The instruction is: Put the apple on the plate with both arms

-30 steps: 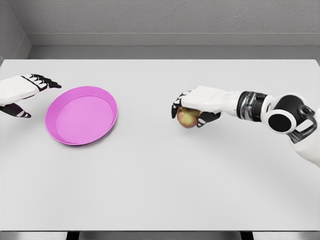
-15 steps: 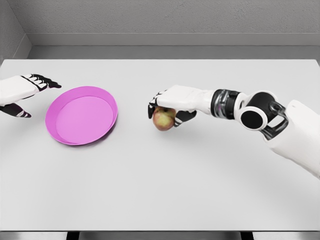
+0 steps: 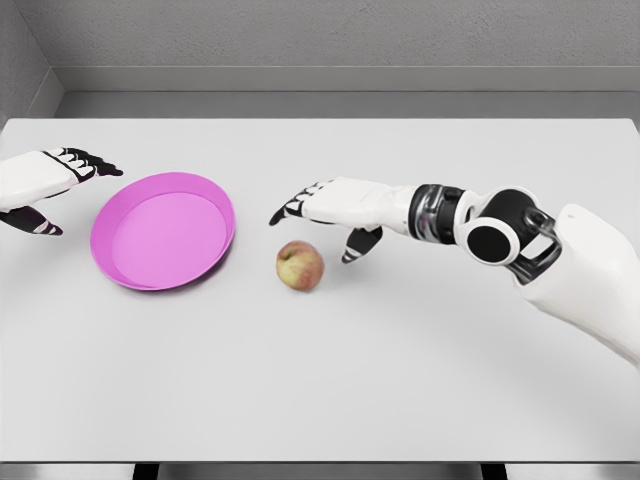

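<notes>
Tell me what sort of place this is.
Likely a simulated test bench, not a lived-in room: a plain white table against bare grey walls, holding only a pink plate and an apple. The flat, rendered look and the two robot hands, left and right, fit that.

A white table point(image 3: 330, 380) fills most of the frame, with a grey wall across the top. Left of centre sits a shallow pink plate point(image 3: 163, 230), nothing in it. Just right of the plate, near the middle of the frame, a red-yellow apple point(image 3: 299, 266) rests on the tabletop, apart from the plate's rim. The right hand point(image 3: 335, 208) reaches in from the right edge and hovers just above and behind the apple, its black-tipped fingers point(image 3: 290, 208) spread, not touching the fruit. At the far left edge the left hand point(image 3: 45, 185) hangs beside the plate, fingers relaxed and holding nothing.
</notes>
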Motion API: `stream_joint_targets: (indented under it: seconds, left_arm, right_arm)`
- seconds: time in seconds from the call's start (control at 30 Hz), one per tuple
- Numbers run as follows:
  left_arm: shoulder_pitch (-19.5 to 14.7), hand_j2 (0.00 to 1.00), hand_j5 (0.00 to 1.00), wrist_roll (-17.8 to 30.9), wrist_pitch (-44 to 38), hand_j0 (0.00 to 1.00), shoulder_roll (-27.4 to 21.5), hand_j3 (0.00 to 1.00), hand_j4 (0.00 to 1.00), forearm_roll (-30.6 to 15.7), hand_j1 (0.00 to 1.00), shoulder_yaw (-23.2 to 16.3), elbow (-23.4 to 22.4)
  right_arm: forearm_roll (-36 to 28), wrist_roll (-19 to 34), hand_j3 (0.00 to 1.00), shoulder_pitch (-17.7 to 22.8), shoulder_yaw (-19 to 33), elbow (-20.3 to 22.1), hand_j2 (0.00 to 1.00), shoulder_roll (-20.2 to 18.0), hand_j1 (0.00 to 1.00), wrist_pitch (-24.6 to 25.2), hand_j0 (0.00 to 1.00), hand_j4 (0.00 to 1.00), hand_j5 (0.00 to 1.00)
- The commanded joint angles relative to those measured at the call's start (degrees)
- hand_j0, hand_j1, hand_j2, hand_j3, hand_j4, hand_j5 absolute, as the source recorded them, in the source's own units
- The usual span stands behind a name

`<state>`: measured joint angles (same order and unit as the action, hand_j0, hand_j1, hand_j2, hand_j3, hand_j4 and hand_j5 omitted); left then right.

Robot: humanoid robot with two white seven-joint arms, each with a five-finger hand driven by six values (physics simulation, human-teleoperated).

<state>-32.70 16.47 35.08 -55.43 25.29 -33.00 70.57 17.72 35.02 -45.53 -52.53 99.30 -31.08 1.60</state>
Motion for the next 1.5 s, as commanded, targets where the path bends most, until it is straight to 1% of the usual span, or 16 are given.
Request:
stream_joint_targets:
  seconds: [0.0,0.17,0.27,0.37,0.57,0.7,0.77,0.83,0.9,0.93,1.03,1.1,1.17,1.2,1.33,1.47]
  left_arm:
    - [0.00,1.00,1.00,-0.03,-0.08,1.00,-0.12,1.00,1.00,-0.33,1.00,0.13,0.00]
    - [0.00,1.00,1.00,-0.03,-0.08,1.00,-0.12,1.00,1.00,-0.33,1.00,0.05,0.00]
    - [0.00,1.00,1.00,-0.03,-0.08,1.00,-0.12,1.00,1.00,-0.33,1.00,0.05,0.09]
    - [0.00,1.00,1.00,-0.03,-0.08,1.00,-0.12,1.00,1.00,-0.51,1.00,0.13,0.00]
    - [0.00,1.00,1.00,-0.03,-0.08,1.00,-0.12,1.00,1.00,-0.69,1.00,0.40,1.14]
    - [-0.09,1.00,1.00,-0.03,-0.08,1.00,0.67,1.00,1.00,-0.42,1.00,-2.85,9.40]
    - [0.00,1.00,1.00,0.05,-0.08,1.00,1.20,1.00,1.00,3.00,1.00,-3.12,16.43]
    - [-0.35,1.00,1.00,0.05,-0.08,1.00,1.64,1.00,1.00,5.64,1.00,-3.29,20.83]
    - [-2.63,1.00,1.00,1.63,-0.08,1.00,3.13,1.00,1.00,7.84,1.00,-4.52,23.20]
    - [-5.00,1.00,1.00,3.74,-0.08,1.00,3.92,1.00,1.00,8.63,1.00,-7.24,24.52]
    - [-12.04,1.00,1.00,4.36,-0.08,1.00,8.23,1.00,1.00,14.17,1.00,-15.51,25.75]
    - [-15.20,1.00,1.00,5.15,-0.08,1.00,8.93,1.00,1.00,14.96,1.00,-18.85,26.02]
    - [-17.49,1.00,1.00,8.67,-0.08,1.00,10.34,1.00,1.00,15.14,1.00,-22.72,26.11]
    - [-17.75,1.00,1.00,9.28,-0.08,1.00,10.60,1.00,1.00,15.40,1.00,-22.81,26.11]
    - [-19.25,1.00,1.00,8.93,-0.08,1.00,11.40,1.00,1.00,13.91,1.00,-22.81,26.55]
    - [-21.09,1.00,1.00,8.93,-0.08,1.00,11.92,1.00,1.00,7.67,1.00,-26.59,26.37]
  right_arm:
    - [-0.06,-0.02,1.00,0.00,0.58,0.10,1.00,-1.26,1.00,-0.28,1.00,1.00,1.00]
    - [-0.23,-0.02,1.00,3.07,17.36,0.45,1.00,-14.53,1.00,-2.56,1.00,1.00,1.00]
    - [-0.41,-0.02,1.00,10.28,30.28,0.01,1.00,-17.70,1.00,-5.73,1.00,1.00,1.00]
    - [-0.50,-0.02,1.00,13.10,36.97,-4.11,1.00,-18.05,1.00,-11.00,1.00,1.00,1.00]
    - [-0.58,-0.02,1.00,13.80,36.97,-5.35,1.00,-19.54,1.00,-11.97,1.00,1.00,1.00]
    - [-0.58,-0.02,1.00,14.76,36.00,-5.17,1.00,-20.34,1.00,-13.46,1.00,1.00,1.00]
    - [-0.58,-0.02,1.00,15.03,34.95,-5.00,1.00,-20.07,1.00,-16.45,1.00,1.00,1.00]
    - [-0.58,-0.02,1.00,14.94,33.89,-4.91,1.00,-19.63,1.00,-16.45,1.00,1.00,1.00]
    - [-0.58,-0.02,1.00,14.77,33.98,-4.65,1.00,-19.63,1.00,-16.36,1.00,1.00,1.00]
    - [-0.58,-0.02,1.00,14.85,34.07,-4.47,1.00,-19.81,1.00,-16.19,1.00,1.00,1.00]
    - [-0.58,-0.02,1.00,14.50,34.42,-3.94,1.00,-20.33,1.00,-16.19,1.00,1.00,1.00]
    - [-0.58,-0.02,1.00,14.85,35.12,-3.94,1.00,-20.34,1.00,-16.19,1.00,1.00,1.00]
    - [-0.58,-0.02,1.00,15.21,35.04,-3.86,1.00,-20.69,1.00,-16.19,1.00,1.00,1.00]
    - [-0.58,-0.02,1.00,15.21,34.86,-3.85,1.00,-20.69,1.00,-16.19,1.00,1.00,1.00]
    - [-0.58,-0.02,1.00,15.91,34.77,-3.06,1.00,-20.69,1.00,-16.19,1.00,1.00,1.00]
    - [-0.58,-0.02,1.00,16.17,34.77,-3.06,1.00,-20.69,1.00,-16.19,1.00,1.00,1.00]
